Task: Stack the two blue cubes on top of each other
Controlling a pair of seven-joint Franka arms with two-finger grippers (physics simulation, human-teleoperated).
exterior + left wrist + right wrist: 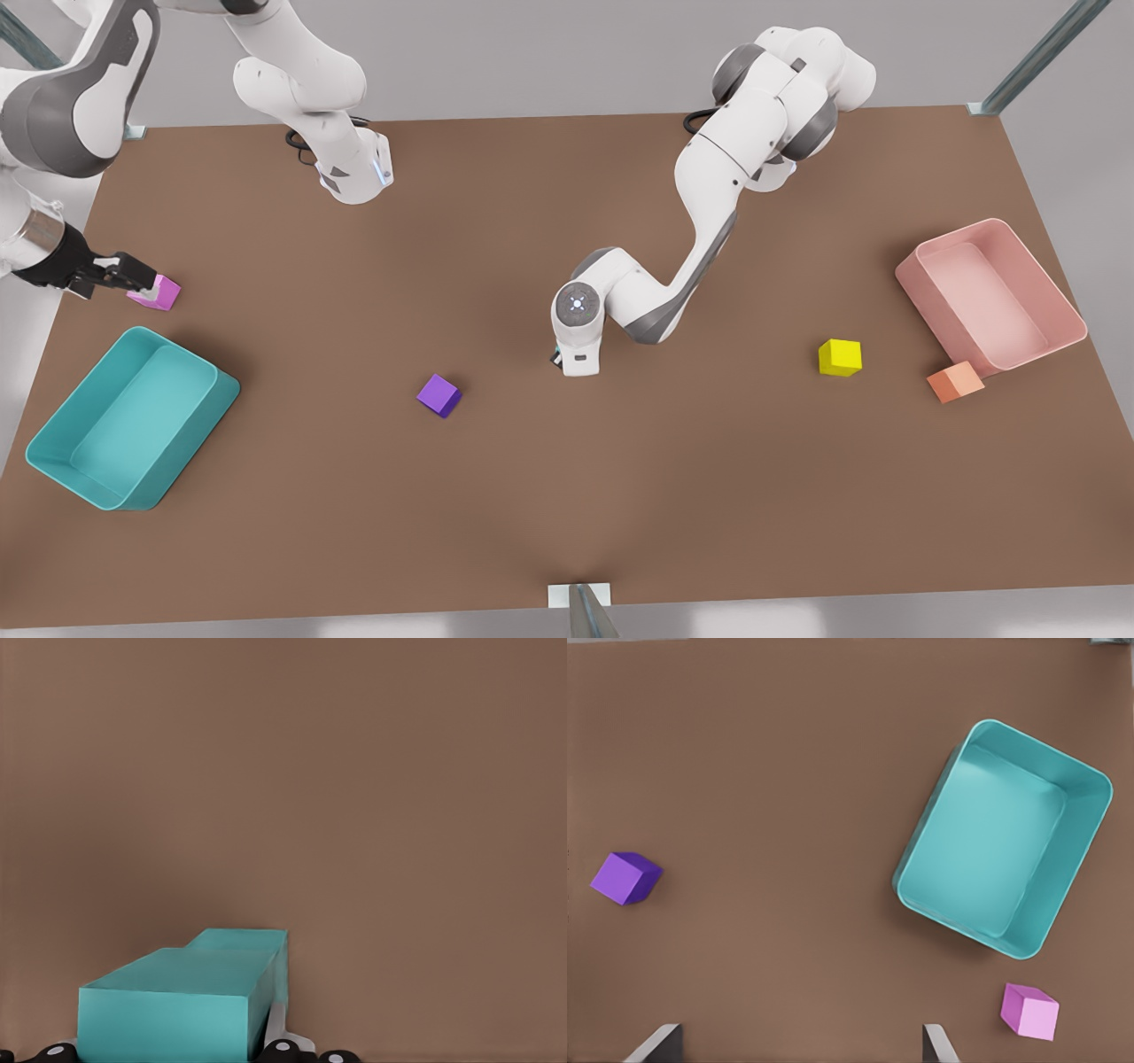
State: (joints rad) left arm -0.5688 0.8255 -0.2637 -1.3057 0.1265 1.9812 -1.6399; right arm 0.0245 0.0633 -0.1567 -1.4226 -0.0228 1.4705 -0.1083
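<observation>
We saw the left gripper point(567, 354) at mid-bench point(354, 532), its fingers point(282, 1047) flanking the near blue cube point(168, 1019); whether they clamped it we could not tell. The far blue cube point(244, 939) lay just beneath it. The right gripper point(133, 276) waited well apart, spread and empty, by the pink cube point(159, 292).

Two matte teal cubes point(190, 1001) are showing one flat turquoise. A large teal bin point(53, 425), a pink bin point(1054, 306), and purple point(438, 395), magenta point(164, 291), yellow point(840, 357), orange point(955, 382) cubes are dotting the plain brown tabletop point(567, 496).
</observation>
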